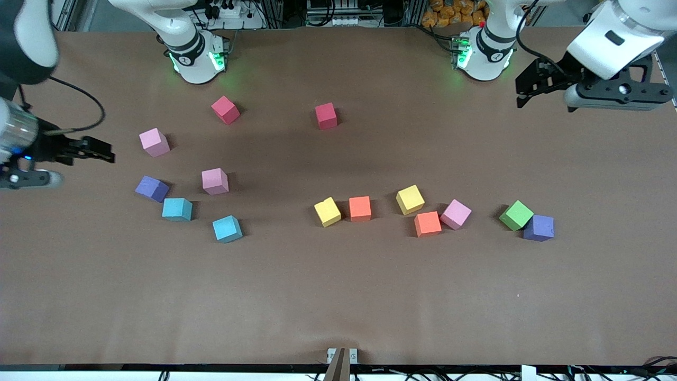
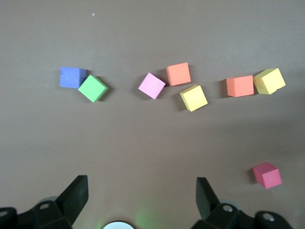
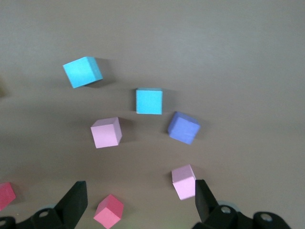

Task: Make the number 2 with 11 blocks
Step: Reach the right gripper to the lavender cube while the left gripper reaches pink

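Left gripper (image 1: 521, 95): spread, empty, raised over the worktop (image 1: 338, 296) at its arm's end.
Right gripper (image 1: 108, 151): spread, empty, raised beside a pink block (image 1: 154, 142).
Blocks (image 1: 359, 208): fourteen loose on the worktop, none gripped; green block (image 1: 516, 215) touches a purple one (image 1: 538, 228).
Number 2: not formed.

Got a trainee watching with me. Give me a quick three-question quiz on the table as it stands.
1. How many blocks lie on the table?
2. True or false: the digit is already started.
3. Which block touches the green block: A yellow, B purple, C orange?

Key:
1. Fourteen.
2. False; the blocks lie scattered, and the left gripper and right gripper hang open, holding nothing.
3. B, the purple block toward the left arm's end.
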